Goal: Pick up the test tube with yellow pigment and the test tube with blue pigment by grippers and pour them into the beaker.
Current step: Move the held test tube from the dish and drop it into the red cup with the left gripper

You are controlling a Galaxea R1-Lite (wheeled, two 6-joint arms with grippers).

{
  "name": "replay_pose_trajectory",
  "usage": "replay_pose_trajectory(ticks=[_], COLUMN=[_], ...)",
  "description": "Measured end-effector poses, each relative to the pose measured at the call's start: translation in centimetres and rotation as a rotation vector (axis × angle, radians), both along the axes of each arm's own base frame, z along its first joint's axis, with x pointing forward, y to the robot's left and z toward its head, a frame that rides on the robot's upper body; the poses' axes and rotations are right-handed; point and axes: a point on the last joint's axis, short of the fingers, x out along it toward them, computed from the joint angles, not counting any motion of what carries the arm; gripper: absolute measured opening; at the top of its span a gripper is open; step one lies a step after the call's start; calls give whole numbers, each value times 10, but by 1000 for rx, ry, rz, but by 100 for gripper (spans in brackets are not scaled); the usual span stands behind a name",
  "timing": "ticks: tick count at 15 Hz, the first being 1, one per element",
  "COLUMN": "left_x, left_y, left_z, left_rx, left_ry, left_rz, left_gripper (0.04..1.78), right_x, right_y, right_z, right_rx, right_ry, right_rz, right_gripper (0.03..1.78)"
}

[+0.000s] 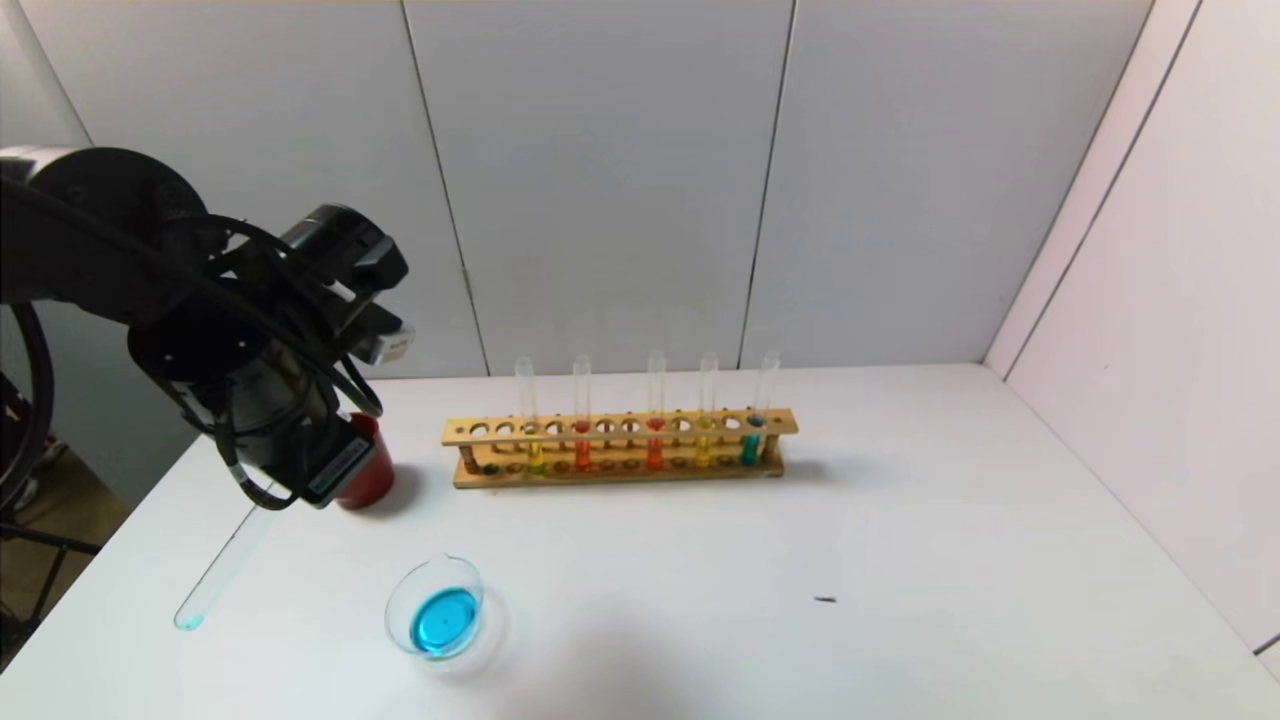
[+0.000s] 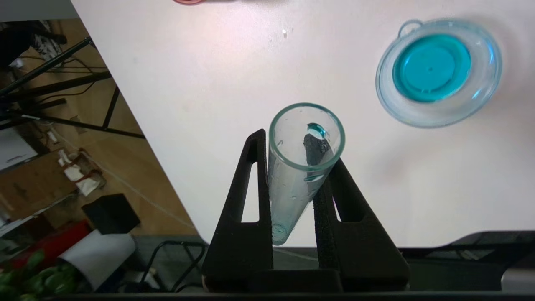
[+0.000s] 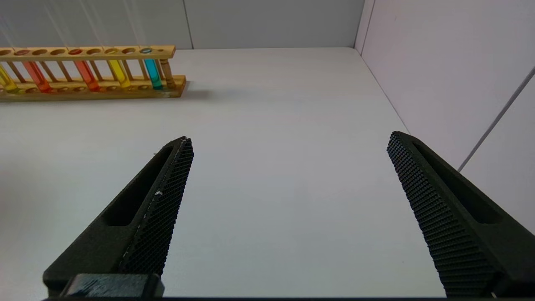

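Blue tube (image 2: 301, 167): poured out into beaker (image 1: 436, 608), clamped in my left gripper (image 2: 292, 192). Yellow tube (image 1: 527, 415): unpoured, in rack (image 1: 620, 448). Right gripper (image 3: 288, 184): spread wide, idle.

Brightly and evenly lit from overhead, with no hard contrast anywhere. Only soft, short shadows: just right of the long wooden test-tube rack (image 1: 620, 428) on the matte white tabletop (image 1: 900, 520), beside the dark-red opaque cup (image 1: 370, 480), and around the low clear glass beaker (image 1: 396, 610). Pale glare across the tabletop in the left wrist view. Small glints on the slim clear glass test tube with blue pigment (image 2: 288, 188).
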Motion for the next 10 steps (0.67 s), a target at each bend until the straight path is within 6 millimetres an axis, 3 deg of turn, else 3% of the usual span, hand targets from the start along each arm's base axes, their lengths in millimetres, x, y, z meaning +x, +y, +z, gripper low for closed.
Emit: replay_pose_trajectory(ticks=[6,10], left_x=[25,48], left_y=[23,41], left_z=[14,11], left_rx=[-109,-147], left_ry=[-220,-311], left_rz=[102,166], left_gripper=[33,33], right_x=[0,0], right_y=[0,0], right_z=[0,0], right_rx=[0,0], right_ry=[0,0], right_rz=[0,0], right_gripper=[170,170])
